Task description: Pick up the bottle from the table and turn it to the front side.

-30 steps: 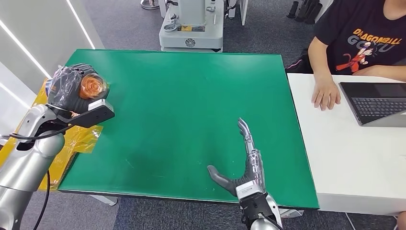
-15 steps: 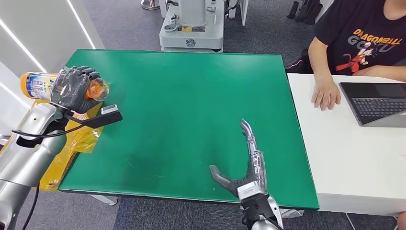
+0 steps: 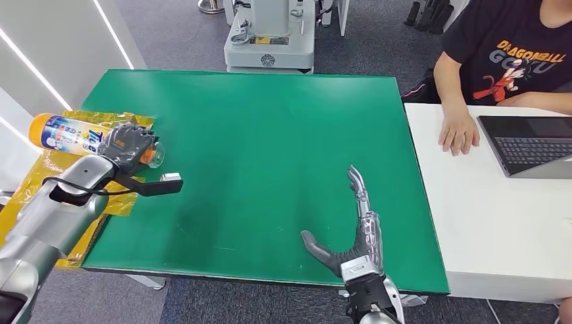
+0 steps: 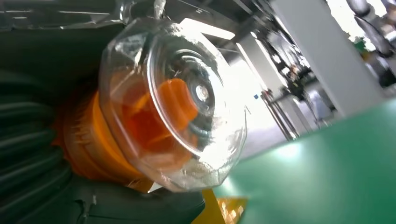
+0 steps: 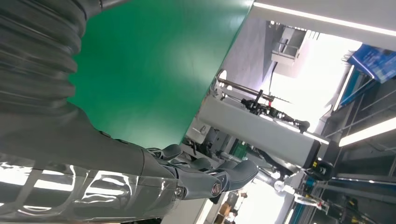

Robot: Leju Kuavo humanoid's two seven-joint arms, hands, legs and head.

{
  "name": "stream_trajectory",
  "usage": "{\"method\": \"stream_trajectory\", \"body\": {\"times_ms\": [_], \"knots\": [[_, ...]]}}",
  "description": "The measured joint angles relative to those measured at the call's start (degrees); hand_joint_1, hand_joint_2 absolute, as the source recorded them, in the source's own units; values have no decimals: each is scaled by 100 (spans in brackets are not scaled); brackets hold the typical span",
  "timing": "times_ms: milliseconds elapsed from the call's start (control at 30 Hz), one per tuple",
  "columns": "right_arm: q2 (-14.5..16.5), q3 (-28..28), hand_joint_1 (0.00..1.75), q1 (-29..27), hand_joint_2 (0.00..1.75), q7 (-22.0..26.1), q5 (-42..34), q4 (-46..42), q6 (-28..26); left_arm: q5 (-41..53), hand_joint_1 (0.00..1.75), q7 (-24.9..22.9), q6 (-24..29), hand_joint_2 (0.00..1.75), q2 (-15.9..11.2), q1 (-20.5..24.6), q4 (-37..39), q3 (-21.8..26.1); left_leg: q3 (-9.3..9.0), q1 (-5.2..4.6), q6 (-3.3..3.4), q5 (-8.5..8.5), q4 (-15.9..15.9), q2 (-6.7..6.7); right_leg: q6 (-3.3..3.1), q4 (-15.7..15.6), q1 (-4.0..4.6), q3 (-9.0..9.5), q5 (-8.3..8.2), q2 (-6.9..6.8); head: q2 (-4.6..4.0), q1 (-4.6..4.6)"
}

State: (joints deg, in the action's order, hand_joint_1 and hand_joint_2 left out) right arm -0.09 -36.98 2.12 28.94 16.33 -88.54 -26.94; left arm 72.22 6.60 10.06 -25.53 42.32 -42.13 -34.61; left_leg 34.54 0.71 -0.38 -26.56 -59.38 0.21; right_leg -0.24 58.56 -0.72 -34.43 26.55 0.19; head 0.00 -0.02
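The left robot hand (image 3: 128, 144) is wrapped around the neck end of the bottle (image 3: 67, 133), holding it lifted above the left edge of the table (image 3: 270, 148), with the bottle lying roughly level and its base pointing out past that edge. The bottle is orange and yellow with a blue and white label, and its clear cap (image 4: 187, 107) faces in toward the table; in the left wrist view the cap shows an orange part inside it, with the dark fingers (image 4: 28, 154) closed around the orange neck beside it. The right robot hand (image 3: 354, 236) holds nothing: it stands open near the front edge of the table with its fingers stretched out forward and its thumb spread to the side, and it does not touch the green surface. Under the left robot hand a box wrapped in yellow tape stands at the table's left edge. To the right stands a white desk (image 3: 472, 216) just beside the green table, where a person in a black printed shirt (image 3: 512, 47) sits with one hand (image 3: 459, 130) flat on it, next to an open laptop (image 3: 533, 142). Beyond the far edge stands a grey machine base (image 3: 270, 40) on the carpet.
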Motion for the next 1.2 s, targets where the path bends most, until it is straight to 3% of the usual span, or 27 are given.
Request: {"method": "stream_trajectory", "body": {"times_ms": [200, 367, 467, 700, 933, 1200], "knots": [[20, 1, 0, 132, 175, -17, -119, -9, 131, 98, 175, 438, -450, 175, 124, 43, 779, -332, 0, 1, 0, 0, 0, 1, 0, 2, 0, 0, 0, 1, 0, -1], [25, -17, 0, 288, 175, 14, -344, -4, 152, -91, 175, 1619, -1393, 175, 15, 125, 1217, -636, 1, 2, 0, 0, 2, 2, -1, 4, 1, -1, 0, 2, 0, 1], [24, -45, 0, 348, 175, 61, -482, 26, 127, -287, 175, 2016, -1790, 175, -111, 150, 1376, -826, 1, 2, 0, 0, 3, 2, -1, 4, 1, -1, 1, 2, 0, 0], [22, -156, 0, 440, 175, 114, -592, 93, 94, -687, 175, 2048, -1886, 175, -290, 152, 1557, -1041, -7, 0, -1, 0, 7, 2, -1, 4, 0, 9, 1, 1, 0, 0], [22, -227, 0, 533, 175, 101, -650, 149, 103, -737, 175, 1831, -1597, 175, -433, 116, 1584, -1147, -18, 0, -8, 4, 11, 0, -3, 5, 0, 14, 1, -1, 0, -1], [40, -274, 0, 578, 175, 72, -679, 172, 121, -795, 175, 1397, -1099, 175, -297, 114, 1655, -1162, -19, 1, -17, 11, 12, -6, -10, 6, 0, 12, -2, -8, 0, 0]]}}
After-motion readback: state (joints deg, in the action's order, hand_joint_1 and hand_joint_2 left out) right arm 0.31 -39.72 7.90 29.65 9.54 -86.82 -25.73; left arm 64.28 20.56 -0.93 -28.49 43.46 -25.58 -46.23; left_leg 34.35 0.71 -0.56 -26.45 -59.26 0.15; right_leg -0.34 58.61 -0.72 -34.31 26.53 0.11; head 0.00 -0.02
